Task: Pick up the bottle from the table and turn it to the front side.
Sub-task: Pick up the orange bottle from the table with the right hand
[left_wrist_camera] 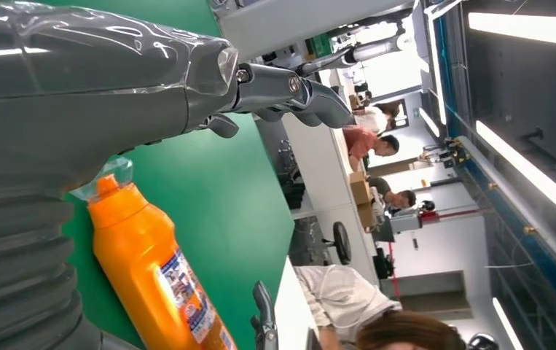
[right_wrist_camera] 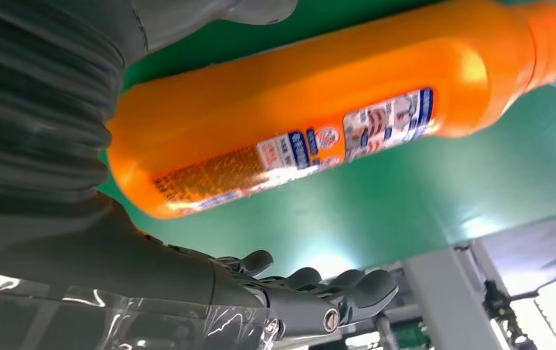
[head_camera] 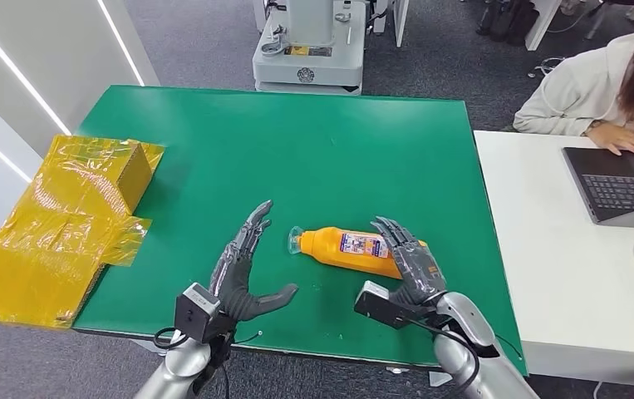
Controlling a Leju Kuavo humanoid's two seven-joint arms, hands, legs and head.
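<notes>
The orange bottle (head_camera: pixel 355 250) lies on its side on the green table (head_camera: pixel 297 150), low and right of centre in the head view, its clear cap pointing left. The right hand (head_camera: pixel 409 262) sits at the bottle's base end with fingers spread, holding nothing, though whether it touches is unclear. The left hand (head_camera: pixel 243 270), lower left of centre, is also spread and apart from the cap. A good grasp, I judge, means wrapping the body mid-length, clear of the label, before lifting and rotating.
</notes>
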